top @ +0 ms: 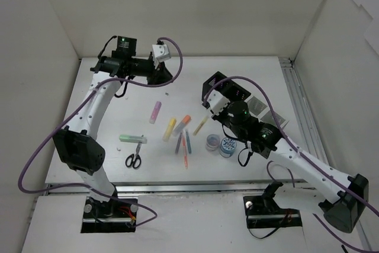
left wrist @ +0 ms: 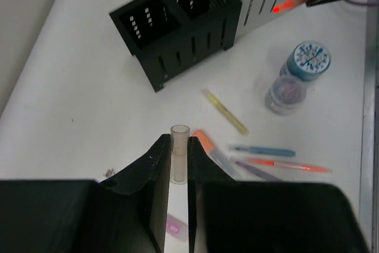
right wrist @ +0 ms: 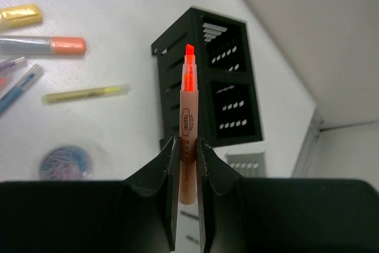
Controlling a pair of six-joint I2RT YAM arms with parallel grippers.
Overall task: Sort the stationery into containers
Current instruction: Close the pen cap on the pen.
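R gripper (right wrist: 187,141) clamps orange highlighter (right wrist: 188,102), tip toward L gripper, high above table; L gripper (left wrist: 179,140) pinches clear cap (left wrist: 179,157)

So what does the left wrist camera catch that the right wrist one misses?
Only the left wrist view: the left hand pinching a clear cap, and the blue tape roll and grey tape roll together; the other view catches just one roll. Only the right wrist view: a yellow highlighter, and the right hand up close, clamped on an uncapped orange highlighter. Both: the black organizer, thin yellow pen and orange-capped highlighter.
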